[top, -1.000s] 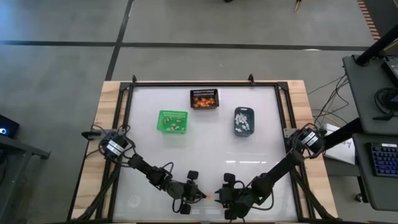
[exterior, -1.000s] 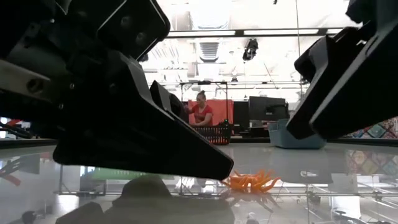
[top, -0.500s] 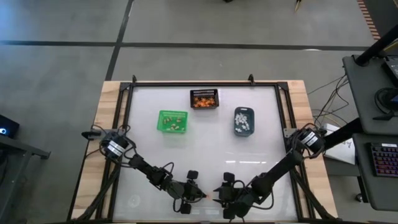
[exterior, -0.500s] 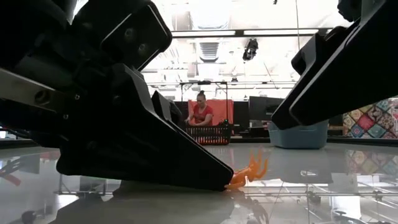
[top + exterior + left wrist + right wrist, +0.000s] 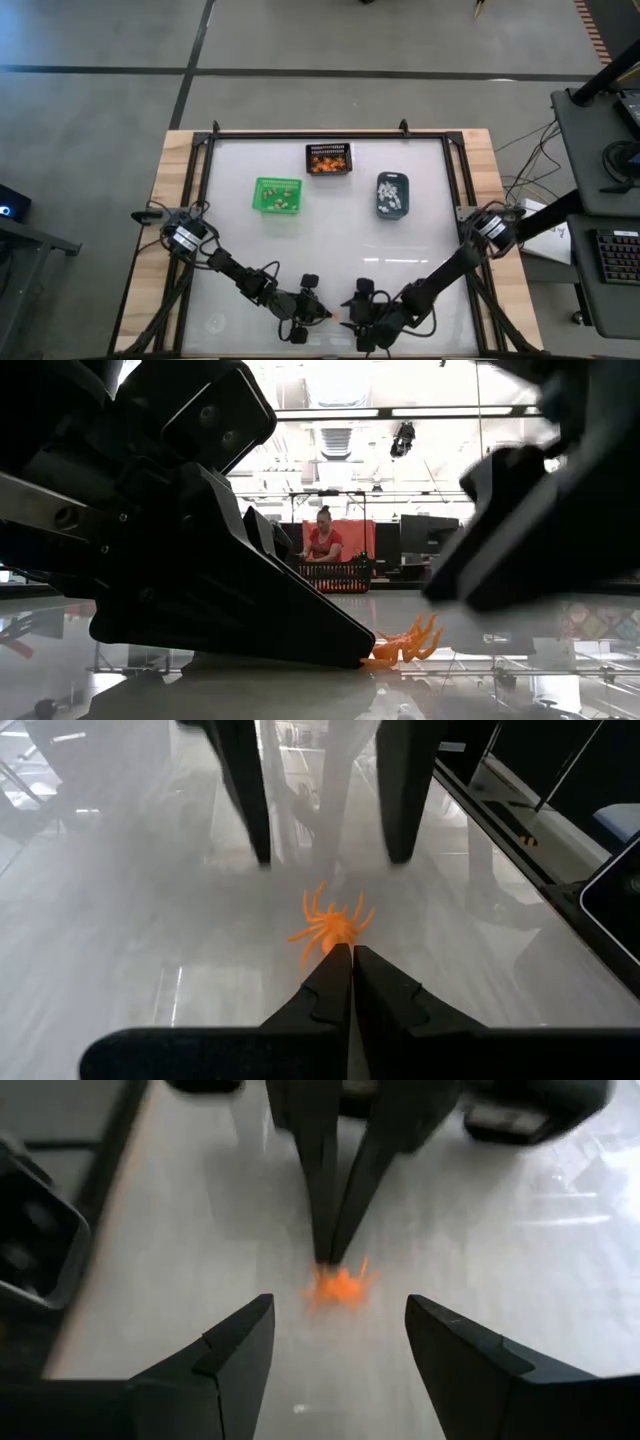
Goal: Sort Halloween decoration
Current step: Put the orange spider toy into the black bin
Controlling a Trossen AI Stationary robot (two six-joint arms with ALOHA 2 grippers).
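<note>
Lying on the glossy white surface [image 5: 330, 240], near its front edge, is a tiny orange plastic spider [image 5: 329, 926] with thin splayed legs, one piece of the Halloween decoration. The left pincer [image 5: 350, 960] has its two dark fingers pressed together, and their joined tips meet the spider's body; whether they actually pinch a leg or merely touch it cannot be told. In the low view the spider [image 5: 402, 644] sits at the very tip of that pincer's long dark wedge, with several legs tilted upward. The right pincer [image 5: 340, 1345] faces the spider from the opposite side, its fingers spread wide with the spider between and beyond their tips, holding nothing. In the high view the two pincers meet nose to nose around the orange speck [image 5: 338, 317].

Well beyond the spider, toward the far edge of the surface, stand three small bins. A black mesh basket [image 5: 328, 158] with orange pieces inside stands farthest from the spider. A green plastic bin [image 5: 277, 194] holding tan pieces lies on the left arm's side of the spider, and a blue-grey bin [image 5: 392, 194] filled with white pieces on the right arm's side.

Far behind the surface, a person in a red top [image 5: 323, 539] is in the room.
</note>
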